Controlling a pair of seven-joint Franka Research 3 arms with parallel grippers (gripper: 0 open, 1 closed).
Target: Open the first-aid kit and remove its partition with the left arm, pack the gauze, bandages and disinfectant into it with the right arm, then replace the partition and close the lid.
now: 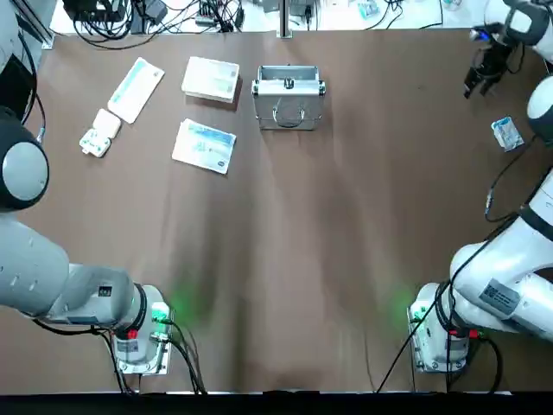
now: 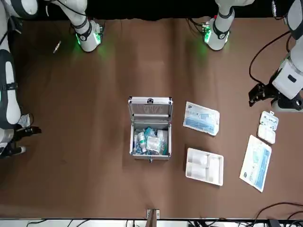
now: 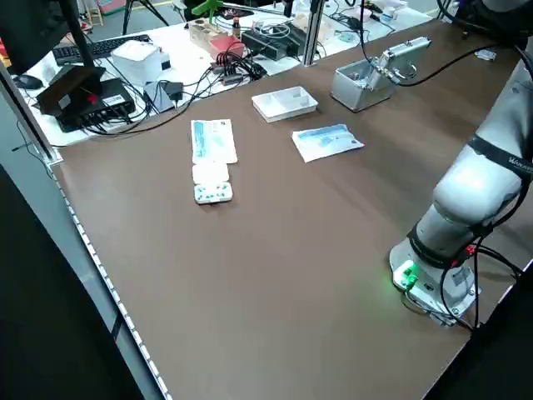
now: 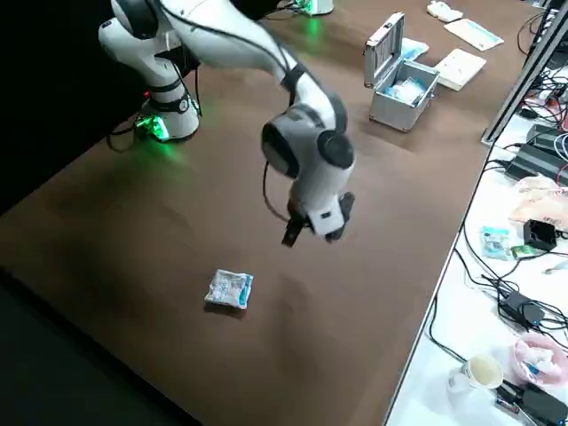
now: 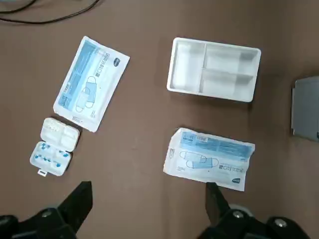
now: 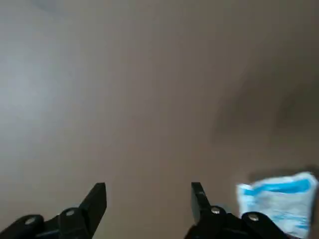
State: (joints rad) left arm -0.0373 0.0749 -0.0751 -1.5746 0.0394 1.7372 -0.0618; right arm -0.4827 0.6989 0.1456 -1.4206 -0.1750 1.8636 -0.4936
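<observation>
two empty fingers are standing wide apart on the left gripper (image 5: 149,194), hovering at nine o'clock, overhead, from the case (image 2: 150,155). the partition tray (image 1: 211,79) is lying nearer, also at nine. the lid (image 2: 150,109) is standing open at six, disinfectant (image 2: 142,141) resting inside. the right gripper (image 6: 148,191) is hovering at three, wide open, empty.

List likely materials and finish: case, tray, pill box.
Case: probably aluminium or metal-look sheet, satin grey, with shiny edges and latch. Tray: likely moulded plastic, matte white, thin walls and rounded corners. Pill box: likely rigid plastic, smooth white, a moulded tab on its edge.
</observation>
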